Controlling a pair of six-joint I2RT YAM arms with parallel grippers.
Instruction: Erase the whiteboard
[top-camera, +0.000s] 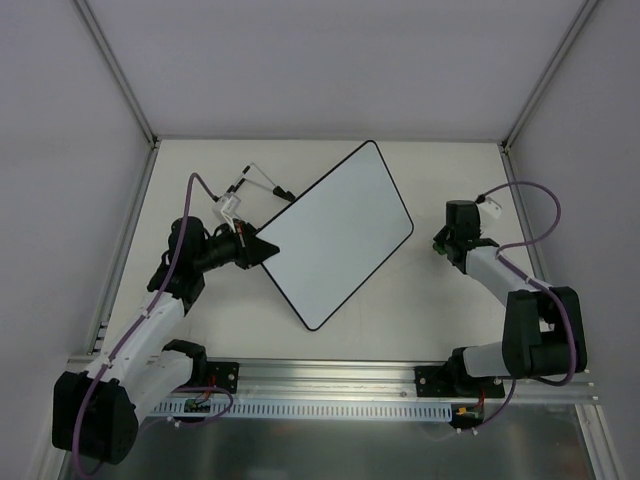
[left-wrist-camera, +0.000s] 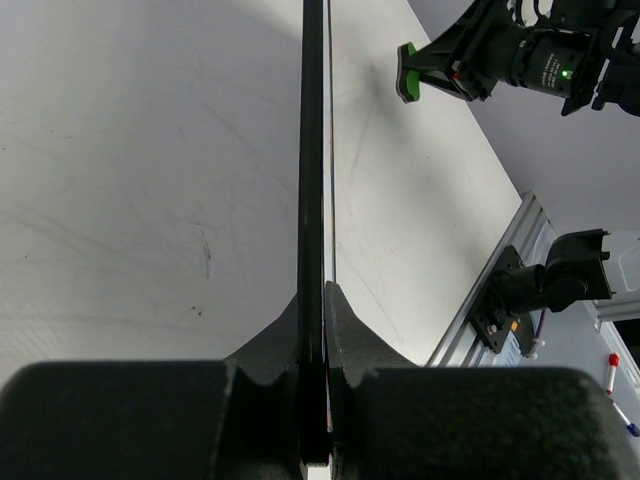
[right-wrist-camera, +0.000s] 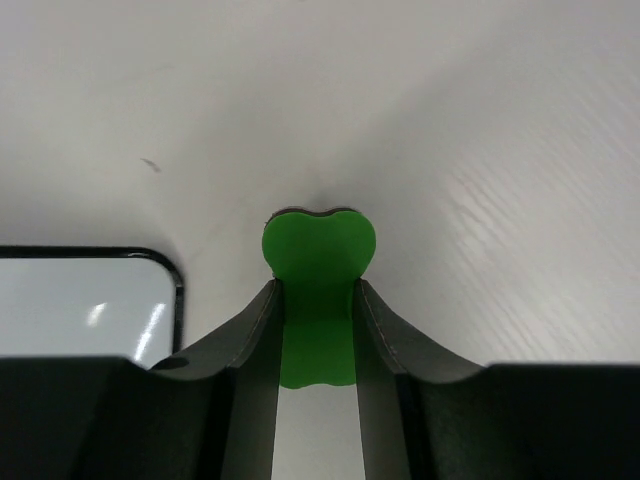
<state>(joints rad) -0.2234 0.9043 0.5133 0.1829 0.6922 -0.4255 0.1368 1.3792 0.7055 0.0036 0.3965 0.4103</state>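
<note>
The whiteboard (top-camera: 335, 235) lies tilted diagonally in the middle of the table, and its face looks blank in the top view. My left gripper (top-camera: 262, 248) is shut on its left corner. In the left wrist view the board's black rim (left-wrist-camera: 313, 150) runs edge-on between the fingers of the left gripper (left-wrist-camera: 313, 292). My right gripper (top-camera: 440, 243) sits just right of the board and is shut on a green eraser (right-wrist-camera: 318, 250), held low over the tabletop. The right wrist view shows a rounded board corner (right-wrist-camera: 80, 300) to the left of the right gripper (right-wrist-camera: 315, 287). The eraser (left-wrist-camera: 407, 72) also shows in the left wrist view.
Small white-and-black items (top-camera: 250, 188) lie on the table behind the left gripper. An aluminium rail (top-camera: 330, 375) runs along the near edge between the arm bases. Frame posts and grey walls enclose the table on the left, right and back.
</note>
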